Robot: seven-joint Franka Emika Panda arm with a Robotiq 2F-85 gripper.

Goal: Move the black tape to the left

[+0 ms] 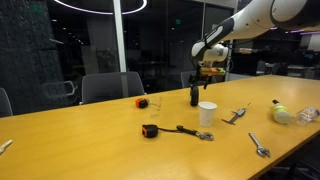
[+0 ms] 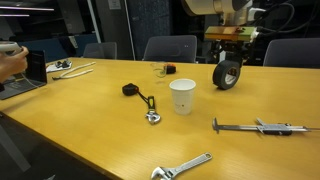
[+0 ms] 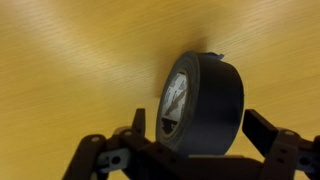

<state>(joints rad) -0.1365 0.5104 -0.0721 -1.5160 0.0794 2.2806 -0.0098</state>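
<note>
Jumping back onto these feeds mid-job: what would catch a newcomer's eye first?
The black tape stands on its edge on the wooden table, directly under the arm. In the wrist view the gripper is open, its fingers either side of the roll with no contact visible. In an exterior view, a white cup stands upright beside the tape, with a wrench and calipers nearer the front edge.

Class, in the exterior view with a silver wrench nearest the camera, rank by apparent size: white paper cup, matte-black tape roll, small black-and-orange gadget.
1. White paper cup and matte-black tape roll: look about alike; the tape stands farther back, so no ranking.
2. Small black-and-orange gadget: clearly smallest.
</note>
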